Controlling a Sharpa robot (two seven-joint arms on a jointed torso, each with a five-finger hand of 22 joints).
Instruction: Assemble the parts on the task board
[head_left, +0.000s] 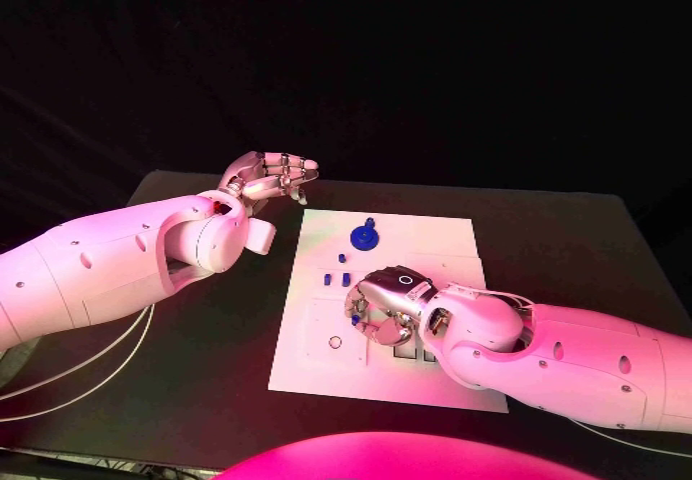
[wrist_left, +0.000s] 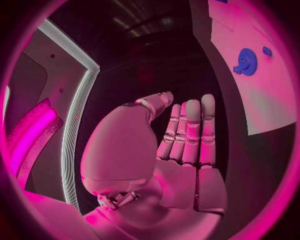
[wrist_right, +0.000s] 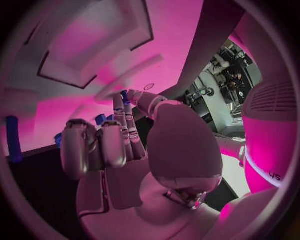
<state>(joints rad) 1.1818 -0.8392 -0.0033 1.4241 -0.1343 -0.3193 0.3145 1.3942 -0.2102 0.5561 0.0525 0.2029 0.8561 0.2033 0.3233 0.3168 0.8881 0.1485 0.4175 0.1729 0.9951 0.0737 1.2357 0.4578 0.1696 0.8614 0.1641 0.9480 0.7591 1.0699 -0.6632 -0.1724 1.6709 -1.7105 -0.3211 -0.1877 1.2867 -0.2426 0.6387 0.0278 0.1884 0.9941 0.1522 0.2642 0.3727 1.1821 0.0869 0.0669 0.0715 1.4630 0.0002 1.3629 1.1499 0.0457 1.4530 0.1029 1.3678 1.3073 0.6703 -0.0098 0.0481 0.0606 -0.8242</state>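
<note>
The white task board (head_left: 433, 235) lies in the middle of the black table. A blue gear (head_left: 365, 237) sits near its far edge, with three small blue parts (head_left: 343, 259) just below it. My right hand (head_left: 387, 305) is above the board's middle. In the right wrist view, this hand (wrist_right: 137, 150) has its thumb and a fingertip meeting round a small blue part (wrist_right: 125, 95) above the board (wrist_right: 62, 105), while other fingers are curled in. My left hand (head_left: 271, 178) hangs raised off the board's far left corner, and its fingers (wrist_left: 187, 130) are straight and hold nothing.
The left wrist view shows the gear (wrist_left: 247, 61) and a small blue part (wrist_left: 267, 50) on the board (wrist_left: 262, 95). More blue parts (wrist_right: 100, 119) stand by my right hand's fingers. Bare black table lies on both sides of the board.
</note>
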